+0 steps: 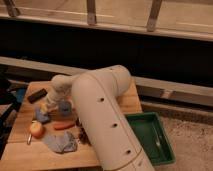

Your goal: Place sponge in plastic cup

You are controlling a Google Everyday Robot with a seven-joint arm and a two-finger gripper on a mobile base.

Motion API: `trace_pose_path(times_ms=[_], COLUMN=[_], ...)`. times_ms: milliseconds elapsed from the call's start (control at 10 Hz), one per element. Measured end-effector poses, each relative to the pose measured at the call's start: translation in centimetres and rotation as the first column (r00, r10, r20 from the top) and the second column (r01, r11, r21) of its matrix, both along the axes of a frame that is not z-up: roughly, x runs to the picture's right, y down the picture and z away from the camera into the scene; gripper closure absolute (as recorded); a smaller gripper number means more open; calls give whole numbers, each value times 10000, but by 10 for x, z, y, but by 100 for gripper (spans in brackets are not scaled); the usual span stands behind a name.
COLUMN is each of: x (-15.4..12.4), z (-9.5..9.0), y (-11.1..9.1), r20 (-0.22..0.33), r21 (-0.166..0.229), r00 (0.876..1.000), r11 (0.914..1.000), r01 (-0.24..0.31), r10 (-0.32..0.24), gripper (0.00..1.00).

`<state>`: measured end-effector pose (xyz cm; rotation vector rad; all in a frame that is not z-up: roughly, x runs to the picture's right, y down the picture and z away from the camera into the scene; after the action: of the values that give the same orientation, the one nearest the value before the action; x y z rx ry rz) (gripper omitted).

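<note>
So the end effector (46,107) is down low over the left part of the table (22,152), about halfway between the far and near edges. It hangs off the end of the big white arm (102,115), which sweeps in from the near right corner and covers a good chunk of the tabletop. Honestly I can't tell whether it's open or closed, it's just a pale shape at that spot.

Right below it, on the side toward the left edge, there's a small blue lump that I take for the sponge (41,117). It's lying on the table, either touching the end effector or just shy of it, can't say which. Just right of the end effector, tucked up against the arm, is a round blue thing that looks like the plastic cup (65,106). The sponge is outside the cup, near it, with the end effector in between.

Other stuff on the table:
- a black block (37,95) up near the far left corner
- a round orange-ish fruit (36,129) by the left edge, closer to the near edge than the sponge
- an orange-red stick (64,125), carrot-looking, between the fruit and the arm
- a crumpled grey-blue cloth (60,142) toward the near edge
- a small dark clump (82,135) right against the arm

Past the right edge of the table sits a green tray (142,131) with a pale utensil (157,139) lying in it.
</note>
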<state>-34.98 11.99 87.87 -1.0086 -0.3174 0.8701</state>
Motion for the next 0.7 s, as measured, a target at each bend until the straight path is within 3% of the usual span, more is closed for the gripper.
trace_pose_path(times_ms=[100,200,700], x=[2,2,-7], z=[1,0,-19], y=[0,0,-19], r20=[-34,-37,456], r21=[4,16,586], r00=[10000,10000,9989], r11=[10000,10000,9982], r01=[-1,-11,-152], r10=[1,11,126], gripper=[92,98,100])
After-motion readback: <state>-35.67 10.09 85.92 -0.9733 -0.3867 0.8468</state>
